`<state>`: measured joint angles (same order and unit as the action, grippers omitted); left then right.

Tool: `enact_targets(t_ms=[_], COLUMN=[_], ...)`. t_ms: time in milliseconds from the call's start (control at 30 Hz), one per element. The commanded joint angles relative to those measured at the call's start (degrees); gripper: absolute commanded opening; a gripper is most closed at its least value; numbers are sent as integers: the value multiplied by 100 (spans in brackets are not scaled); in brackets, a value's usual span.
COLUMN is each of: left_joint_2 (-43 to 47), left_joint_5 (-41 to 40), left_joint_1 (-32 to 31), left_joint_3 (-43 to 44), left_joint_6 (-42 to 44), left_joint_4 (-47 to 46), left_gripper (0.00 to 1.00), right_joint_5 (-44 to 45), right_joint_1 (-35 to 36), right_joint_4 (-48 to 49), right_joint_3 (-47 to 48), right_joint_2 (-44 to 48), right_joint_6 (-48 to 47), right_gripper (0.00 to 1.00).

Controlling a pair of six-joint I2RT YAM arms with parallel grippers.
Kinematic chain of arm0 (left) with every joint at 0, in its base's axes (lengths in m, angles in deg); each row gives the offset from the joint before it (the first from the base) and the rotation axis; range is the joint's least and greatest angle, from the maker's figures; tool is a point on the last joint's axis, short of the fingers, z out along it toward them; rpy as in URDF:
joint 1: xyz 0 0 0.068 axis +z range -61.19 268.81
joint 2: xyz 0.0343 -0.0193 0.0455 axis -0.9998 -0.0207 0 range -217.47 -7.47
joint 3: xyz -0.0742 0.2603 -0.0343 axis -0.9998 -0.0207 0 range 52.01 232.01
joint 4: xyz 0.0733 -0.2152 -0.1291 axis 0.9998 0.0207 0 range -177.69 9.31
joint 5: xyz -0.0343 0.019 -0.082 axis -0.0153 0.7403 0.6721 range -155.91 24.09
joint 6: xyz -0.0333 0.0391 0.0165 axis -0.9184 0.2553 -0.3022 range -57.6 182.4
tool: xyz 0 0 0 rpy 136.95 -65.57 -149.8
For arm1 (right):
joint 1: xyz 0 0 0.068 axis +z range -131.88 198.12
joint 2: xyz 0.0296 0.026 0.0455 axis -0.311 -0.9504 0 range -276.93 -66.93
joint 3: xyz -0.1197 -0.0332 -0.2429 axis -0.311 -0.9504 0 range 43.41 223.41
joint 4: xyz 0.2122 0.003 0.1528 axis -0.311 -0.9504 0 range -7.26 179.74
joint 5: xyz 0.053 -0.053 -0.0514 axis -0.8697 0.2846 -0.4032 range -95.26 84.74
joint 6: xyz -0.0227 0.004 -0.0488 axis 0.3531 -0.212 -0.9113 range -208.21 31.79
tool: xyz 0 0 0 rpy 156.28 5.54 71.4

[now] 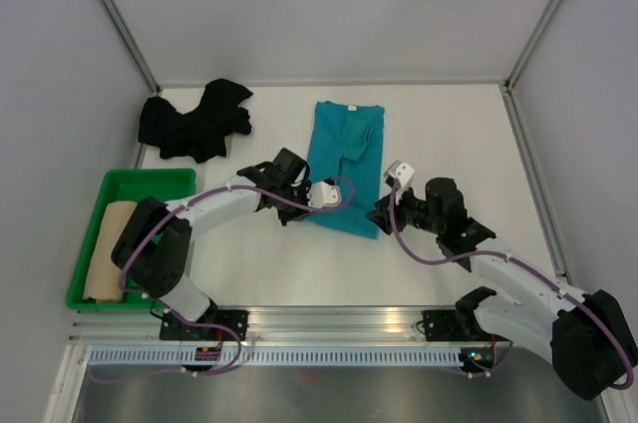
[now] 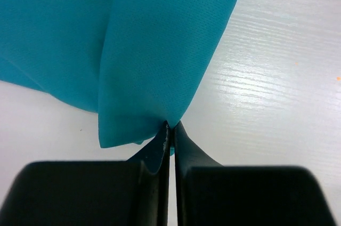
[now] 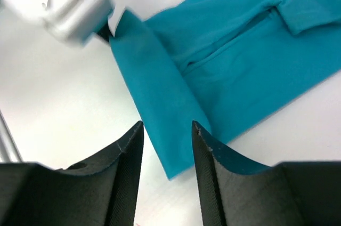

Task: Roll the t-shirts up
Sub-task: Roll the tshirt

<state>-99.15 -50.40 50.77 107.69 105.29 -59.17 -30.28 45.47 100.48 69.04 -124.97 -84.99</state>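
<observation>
Teal t-shirt: folded into a long narrow strip in the middle of the desk, collar end far, hem end near.
Left hand: closed tight on the near left corner of the teal strip, with a thin pinch of cloth between the fingertips (the fabric fans out and away from the grip).
Right hand: jaws apart and gripping nothing. It hovers at the near right corner of the strip, with the cloth edge showing between and below the fingers.
Handling: soft, light, limp knit with a fine mesh weave. It will probably sag wherever it is unsupported, and a hold on one corner alone would likely skew the roll.
Where to hold: both corners of the near hem, taken through all the layers, so the edge turns over evenly toward the far end.
Black t-shirt: a crumpled heap at the far left, not yet folded, well apart from the teal one.
Tan t-shirt: a rolled cylinder lying in the green tray at the near left.
Surface: the desk is white and smooth with a faint grain (it looks slick, so the strip may slide rather than roll).
Room: pale grey walls on three sides, metal posts at the far corners, and a metal rail along the near edge.
</observation>
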Motion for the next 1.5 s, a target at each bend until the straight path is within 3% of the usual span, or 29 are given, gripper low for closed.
enact_targets(t_ms=[0,100,233,667,733,800,833,933,1067,1200,1267,1400,1467], left_joint_2=[264,317,300,238,238,238,247,282,449,414,344,343,387], left_joint_5=[760,831,883,945,972,1042,1112,1252,1613,1737,1701,1920,2087], left_joint_1=[165,279,333,350,359,376,385,412,464,473,560,859,939], left_joint_3=[382,444,426,338,321,312,321,329,268,321,356,356,268], left_joint_6=[-97,-88,-79,-9,8,52,61,192,807,1230,1221,783,598], left_joint_4=[611,726,752,796,840,875,971,1348,2244,2853,2766,2135,1983], left_gripper=[2,2,2,2,2,2,2,2,2,6,14,46,53], right_joint_5=[-113,715,2198,3424,3442,3320,3267,2882,1792,789,150,-749,-908], right_joint_1=[366,1549,2316,2670,2670,2670,2670,2679,2670,2644,2434,1618,1449], right_joint_4=[-894,-1039,-802,-187,-204,-283,-335,-949,-2179,-2507,-2646,-2612,-2577], right_joint_3=[241,5,-137,-49,-23,73,117,425,759,786,961,1224,1322], right_joint_2=[222,223,-206,-1719,-1868,-2000,-2035,-2018,-1607,-1210,-1314,-1780,-2017], right_joint_6=[-2322,-3088,-3249,-3346,-3320,-3267,-3232,-3021,-2933,-3232,-3337,-3302,-3188], right_gripper=[49,51,53,56,51,34,16,1,0,0,0,0,0])
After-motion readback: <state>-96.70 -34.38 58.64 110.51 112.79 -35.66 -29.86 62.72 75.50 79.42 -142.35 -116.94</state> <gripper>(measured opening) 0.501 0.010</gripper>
